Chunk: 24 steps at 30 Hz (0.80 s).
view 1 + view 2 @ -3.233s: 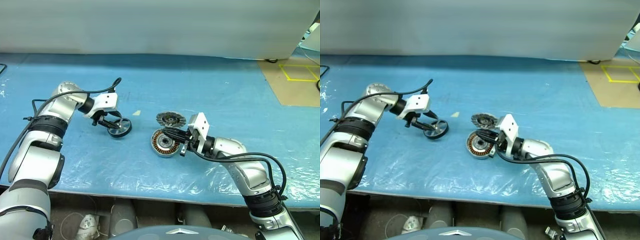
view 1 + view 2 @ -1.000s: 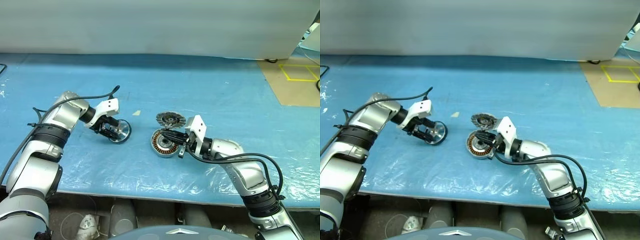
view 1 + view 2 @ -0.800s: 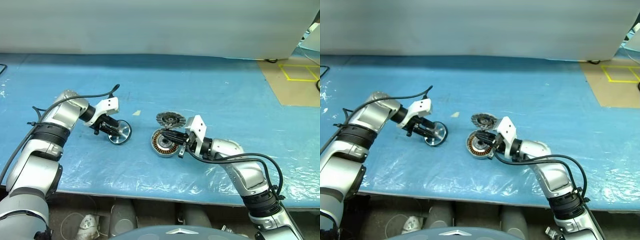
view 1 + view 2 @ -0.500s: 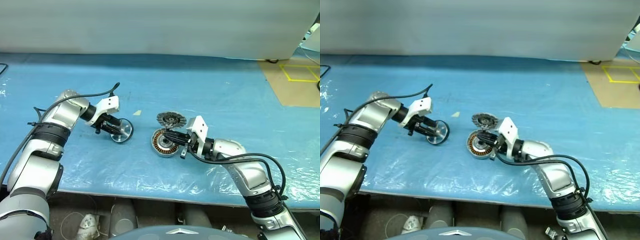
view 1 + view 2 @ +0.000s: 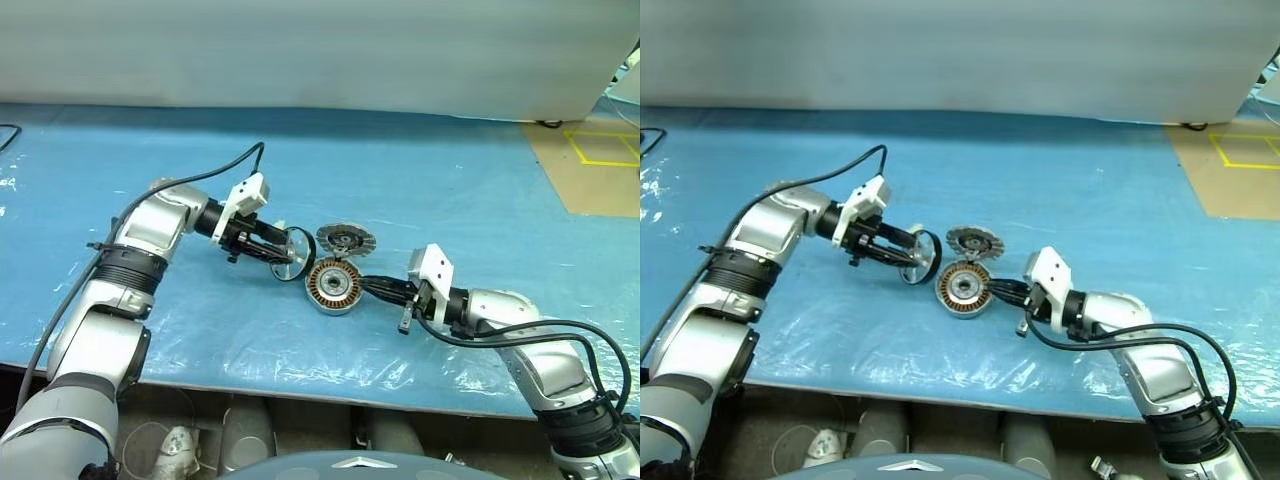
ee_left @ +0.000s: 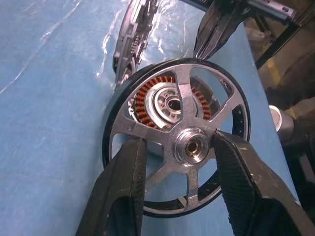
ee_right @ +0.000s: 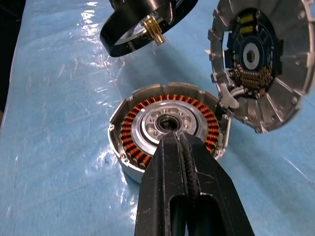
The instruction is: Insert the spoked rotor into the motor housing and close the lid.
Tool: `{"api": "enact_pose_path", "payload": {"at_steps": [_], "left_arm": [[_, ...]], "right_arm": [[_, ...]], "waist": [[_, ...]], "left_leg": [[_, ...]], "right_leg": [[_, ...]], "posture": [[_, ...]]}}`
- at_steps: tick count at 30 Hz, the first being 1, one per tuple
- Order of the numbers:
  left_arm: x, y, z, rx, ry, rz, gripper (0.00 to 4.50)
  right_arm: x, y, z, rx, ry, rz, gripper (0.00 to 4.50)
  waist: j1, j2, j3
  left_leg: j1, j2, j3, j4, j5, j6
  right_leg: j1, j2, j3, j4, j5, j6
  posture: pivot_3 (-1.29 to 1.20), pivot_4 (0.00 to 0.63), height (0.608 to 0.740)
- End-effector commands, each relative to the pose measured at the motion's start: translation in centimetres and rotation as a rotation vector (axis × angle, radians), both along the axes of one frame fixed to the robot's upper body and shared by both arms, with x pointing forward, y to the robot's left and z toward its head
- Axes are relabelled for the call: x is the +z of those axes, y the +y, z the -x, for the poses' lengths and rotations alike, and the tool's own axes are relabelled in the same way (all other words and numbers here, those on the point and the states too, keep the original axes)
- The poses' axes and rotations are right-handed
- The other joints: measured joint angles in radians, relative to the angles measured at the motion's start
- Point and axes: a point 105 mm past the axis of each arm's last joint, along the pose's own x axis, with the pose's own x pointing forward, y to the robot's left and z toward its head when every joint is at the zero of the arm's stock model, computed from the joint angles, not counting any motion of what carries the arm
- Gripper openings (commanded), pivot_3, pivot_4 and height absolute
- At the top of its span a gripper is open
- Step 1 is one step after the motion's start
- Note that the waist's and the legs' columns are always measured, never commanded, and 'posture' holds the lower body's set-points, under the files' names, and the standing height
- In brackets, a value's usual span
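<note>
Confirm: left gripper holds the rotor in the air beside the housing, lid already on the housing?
Not quite. The lid is off: it stands tilted on edge just behind the housing, whose copper windings are exposed in the right wrist view. The rest stands: the left gripper holds the rotor in the air beside the housing.

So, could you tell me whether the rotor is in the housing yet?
Not yet. The spoked rotor is held on edge in the left gripper beside the motor housing, whose copper windings lie uncovered.

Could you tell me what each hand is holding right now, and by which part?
The left hand grips the spoked rotor across its spokes, fingers flanking the hub. The right hand is shut, holding nothing.
</note>
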Motion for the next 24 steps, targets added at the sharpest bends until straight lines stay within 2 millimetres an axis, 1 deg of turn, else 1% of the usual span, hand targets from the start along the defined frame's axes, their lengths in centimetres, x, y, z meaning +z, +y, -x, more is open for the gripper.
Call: {"api": "enact_pose_path", "payload": {"at_steps": [1,4,10,17,24], "left_arm": [[0.5,-1.0,0.6,-0.037,0.000,0.032,1.72],[0.1,-1.7,0.6,-0.047,0.005,0.032,1.72],[-0.5,-2.9,0.6,-0.060,0.002,0.036,1.72],[-1.2,-3.4,0.7,-0.077,0.008,0.022,1.72],[-1.1,-4.5,0.3,-0.083,-0.019,0.049,1.72]], "right_arm": [[1.1,-0.4,0.3,0.016,-0.064,0.016,0.00],[0.7,-0.8,0.4,0.017,-0.064,0.037,0.00],[0.6,-1.0,0.5,0.010,-0.064,0.038,0.00],[0.5,-1.3,0.6,0.000,-0.064,0.033,0.00],[0.5,-1.2,0.6,-0.003,-0.069,0.026,0.00]], "waist": [[0.000,0.000,0.000],[0.000,0.000,0.000],[0.000,0.000,0.000],[0.000,0.000,0.000],[0.001,0.000,0.000]], "left_leg": [[0.000,0.000,0.000,0.000,0.000,0.000],[0.000,0.000,0.000,0.000,0.000,0.000],[0.000,0.000,0.000,0.000,0.000,0.000],[0.000,0.000,0.000,0.000,0.000,0.000],[0.000,0.000,0.000,0.000,0.000,0.000]], "right_leg": [[0.000,0.000,0.000,0.000,0.000,0.000],[0.000,0.000,0.000,0.000,0.000,0.000],[0.000,0.000,0.000,0.000,0.000,0.000],[0.000,0.000,0.000,0.000,0.000,0.000],[0.000,0.000,0.000,0.000,0.000,0.000]], "posture": [[0.00,0.150,0.740],[0.00,0.150,0.740],[0.00,0.150,0.740],[0.00,0.150,0.740],[0.00,0.150,0.740]]}}
